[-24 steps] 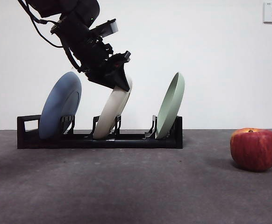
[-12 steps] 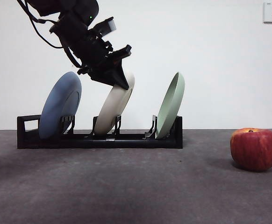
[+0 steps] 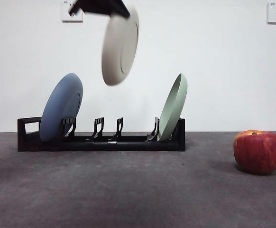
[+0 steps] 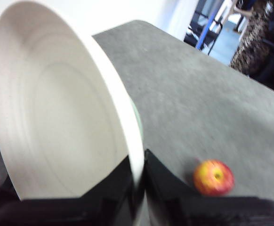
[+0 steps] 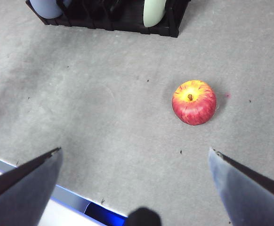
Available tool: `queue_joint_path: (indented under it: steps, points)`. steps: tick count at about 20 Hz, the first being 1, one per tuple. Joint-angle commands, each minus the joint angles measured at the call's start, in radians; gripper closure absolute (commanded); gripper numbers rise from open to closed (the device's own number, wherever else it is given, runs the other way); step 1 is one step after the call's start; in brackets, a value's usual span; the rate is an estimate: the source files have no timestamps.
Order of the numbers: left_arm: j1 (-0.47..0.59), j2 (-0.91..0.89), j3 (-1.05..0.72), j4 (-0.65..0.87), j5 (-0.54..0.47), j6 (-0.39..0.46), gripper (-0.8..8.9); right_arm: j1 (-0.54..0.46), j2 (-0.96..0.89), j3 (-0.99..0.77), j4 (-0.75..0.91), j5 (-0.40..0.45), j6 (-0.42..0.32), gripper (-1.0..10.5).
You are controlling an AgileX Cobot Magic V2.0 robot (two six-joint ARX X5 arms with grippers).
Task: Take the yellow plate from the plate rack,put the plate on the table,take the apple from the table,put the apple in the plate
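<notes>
Yellow plate [image 3: 120, 45]: rigid, smooth, likely slippery; left end effector [image 4: 138, 181] clamped on rim, above plate rack [image 3: 100, 140].

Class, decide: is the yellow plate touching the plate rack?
Apart. Front view shows the yellow plate hanging clear above the plate rack, white wall visible between them.

The dark grey, speckled surface [image 3: 128, 190] carries the long black plate rack [image 3: 100, 142] toward its back, standing flat along the wall, and the red apple [image 3: 257, 152], which sits alone well off the rack's boxy-free end.
</notes>
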State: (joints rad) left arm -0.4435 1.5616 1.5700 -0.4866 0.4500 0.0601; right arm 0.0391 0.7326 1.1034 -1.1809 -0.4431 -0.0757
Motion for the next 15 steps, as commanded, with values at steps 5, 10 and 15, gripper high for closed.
queue_joint_path:
  steps: [5, 10, 15]
  points:
    - [-0.223, -0.176, 0.005, -0.362, -0.328, 0.283, 8.2, 0.001, 0.002, 0.005, 0.009, -0.003, -0.008, 3.5]
    - [-0.5, -0.139, -0.015, -0.568, -0.664, 0.299, 8.19, 0.001, 0.004, 0.005, 0.022, -0.003, -0.008, 3.5]
    - [-0.669, -0.019, -0.124, -0.566, -0.826, 0.246, 8.19, 0.001, 0.004, 0.005, 0.028, -0.003, -0.007, 3.5]
